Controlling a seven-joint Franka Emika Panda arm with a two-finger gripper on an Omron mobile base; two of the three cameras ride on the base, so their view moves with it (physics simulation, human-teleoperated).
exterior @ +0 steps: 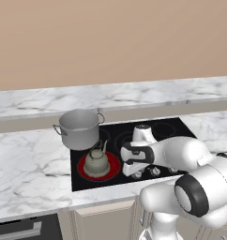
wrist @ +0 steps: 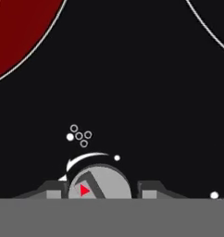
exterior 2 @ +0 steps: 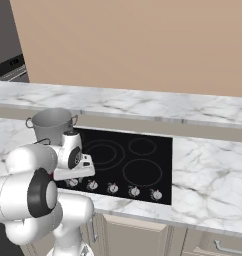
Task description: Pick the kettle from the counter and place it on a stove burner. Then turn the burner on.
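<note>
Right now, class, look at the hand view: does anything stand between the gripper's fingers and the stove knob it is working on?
Nothing visible does. The knob sits directly between the two fingers on bare black cooktop. The kettle already rests on the red-glowing burner, off to the side of the gripper.

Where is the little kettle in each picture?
Left base view: the kettle sits on the glowing red stove burner, lower middle, just in front of the steel pot.
Right base view: hidden behind the arm, so I cannot place it.
Hand view: not in it; a red burner edge fills the top left corner.
Shared landmark: the black cooktop.
</note>
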